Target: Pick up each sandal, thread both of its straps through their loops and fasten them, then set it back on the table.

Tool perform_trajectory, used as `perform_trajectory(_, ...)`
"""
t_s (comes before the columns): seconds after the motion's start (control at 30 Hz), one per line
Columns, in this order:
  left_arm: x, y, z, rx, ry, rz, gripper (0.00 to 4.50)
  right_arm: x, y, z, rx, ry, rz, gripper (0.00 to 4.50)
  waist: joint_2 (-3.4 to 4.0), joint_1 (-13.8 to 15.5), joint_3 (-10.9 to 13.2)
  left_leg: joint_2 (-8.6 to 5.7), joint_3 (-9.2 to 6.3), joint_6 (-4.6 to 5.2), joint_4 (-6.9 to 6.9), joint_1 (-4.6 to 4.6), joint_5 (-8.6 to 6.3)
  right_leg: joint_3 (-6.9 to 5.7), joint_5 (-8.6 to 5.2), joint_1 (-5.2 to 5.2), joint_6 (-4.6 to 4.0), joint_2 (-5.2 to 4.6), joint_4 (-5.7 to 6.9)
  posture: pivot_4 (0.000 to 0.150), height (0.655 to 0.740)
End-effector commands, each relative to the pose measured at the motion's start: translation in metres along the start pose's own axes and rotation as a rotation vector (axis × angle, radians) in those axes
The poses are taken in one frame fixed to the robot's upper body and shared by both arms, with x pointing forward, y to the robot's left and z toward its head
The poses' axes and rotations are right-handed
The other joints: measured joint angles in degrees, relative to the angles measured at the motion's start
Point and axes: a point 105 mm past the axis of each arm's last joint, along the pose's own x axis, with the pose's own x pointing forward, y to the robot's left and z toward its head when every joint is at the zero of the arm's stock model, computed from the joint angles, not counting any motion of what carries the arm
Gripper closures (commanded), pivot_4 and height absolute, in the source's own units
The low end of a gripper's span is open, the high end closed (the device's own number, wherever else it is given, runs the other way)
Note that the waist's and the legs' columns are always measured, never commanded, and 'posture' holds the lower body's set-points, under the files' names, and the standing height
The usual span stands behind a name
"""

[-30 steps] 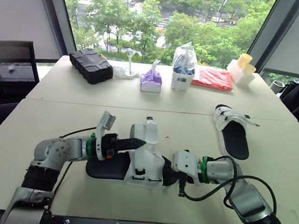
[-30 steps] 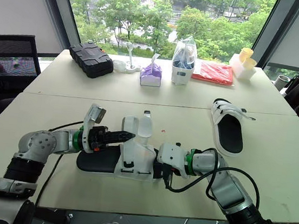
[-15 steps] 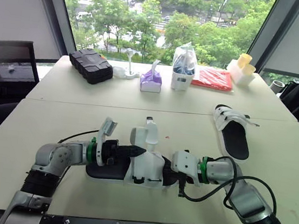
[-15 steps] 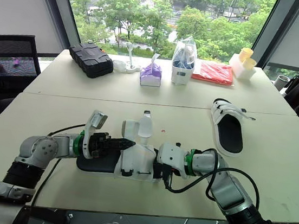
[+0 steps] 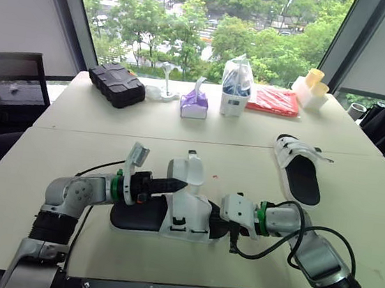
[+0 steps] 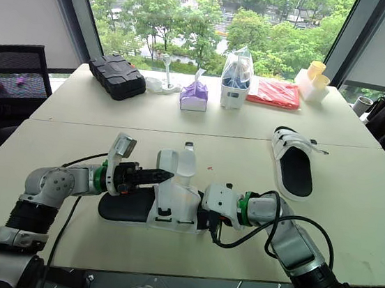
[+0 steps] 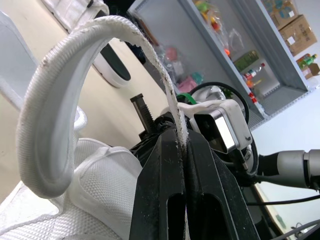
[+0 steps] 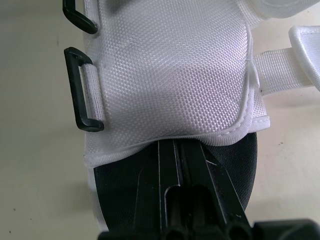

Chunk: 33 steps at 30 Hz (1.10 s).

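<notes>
The near sandal (image 5: 182, 214), black sole with a white mesh upper, lies at the table's front between both arms. My left gripper (image 5: 179, 184) is shut on one of its white straps (image 7: 85, 55), which arches up in a curve above the upper. The second strap (image 5: 195, 170) stands free just behind. My right gripper (image 5: 216, 224) is shut on the sandal's black sole (image 8: 125, 185) at its right end, beside two black loops (image 8: 82, 90) on the upper's edge. A second sandal (image 5: 299, 170) lies flat further back on the right, apart from both grippers.
Along the table's far side stand a black case (image 5: 117, 84), a purple tissue pack (image 5: 195, 104), a clear bag holding a bottle (image 5: 236, 86), a red packet (image 5: 275, 100) and yellow cups (image 5: 314, 83). A black chair (image 5: 10, 86) stands at the left.
Half a second ago my left gripper had dipped down onto the sandal's upper; it has risen again, still holding the strap. The right gripper and sandal have stayed put.
</notes>
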Motion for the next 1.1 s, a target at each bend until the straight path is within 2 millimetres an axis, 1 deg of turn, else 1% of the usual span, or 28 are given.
perform_trajectory(0.03,-0.001,-0.005,0.000,0.009,0.006,-0.021,4.41,0.001,0.001,-0.003,0.000,0.024,-0.009,4.50,0.00,0.00,0.00,0.00,0.00,0.00,0.00,0.00,0.00,0.00,0.00,0.00,0.00,0.00,0.00,0.150,0.7400)
perform_trajectory(0.4,0.000,-0.001,-0.009,0.025,0.051,-0.002,4.41,0.001,0.001,-0.004,-0.007,0.030,-0.007,4.50,0.00,0.00,0.00,0.00,0.00,0.00,0.00,0.00,0.00,0.00,0.00,0.00,0.00,0.00,0.00,0.150,0.7400)
perform_trajectory(0.53,0.002,-0.001,-0.015,0.072,0.092,-0.006,4.41,0.001,0.001,-0.005,-0.008,0.031,-0.007,4.50,0.00,-0.01,0.00,0.00,0.00,0.00,0.00,0.00,0.00,0.00,0.00,0.00,0.00,0.00,0.00,0.150,0.7400)
perform_trajectory(0.7,0.007,-0.008,-0.019,0.139,0.133,-0.043,4.41,0.001,0.002,-0.005,-0.009,0.033,-0.007,4.50,0.00,-0.01,0.00,0.00,0.00,0.00,0.00,0.00,0.00,0.01,0.00,0.01,0.00,-0.01,-0.01,0.150,0.7400)
perform_trajectory(0.9,0.007,-0.009,-0.022,0.192,0.145,-0.041,4.41,0.001,0.002,-0.005,-0.007,0.033,-0.008,4.50,0.00,0.02,0.00,0.00,0.00,0.00,0.00,0.00,0.00,0.01,0.00,0.01,0.00,-0.01,-0.01,0.150,0.7400)
perform_trajectory(1.03,0.004,-0.012,-0.034,0.223,0.201,-0.052,4.41,0.002,0.003,-0.005,-0.005,0.032,-0.007,4.50,0.00,-0.04,0.00,0.00,0.00,0.00,-0.03,0.00,0.00,0.02,0.00,0.01,-0.01,-0.01,-0.01,0.150,0.7400)
perform_trajectory(1.1,0.002,-0.010,-0.041,0.246,0.227,-0.037,4.41,0.002,0.003,-0.005,-0.004,0.031,-0.007,4.50,0.00,0.00,0.00,0.00,0.00,0.00,-0.03,0.00,0.00,0.02,0.00,0.00,-0.01,-0.01,-0.01,0.150,0.7400)
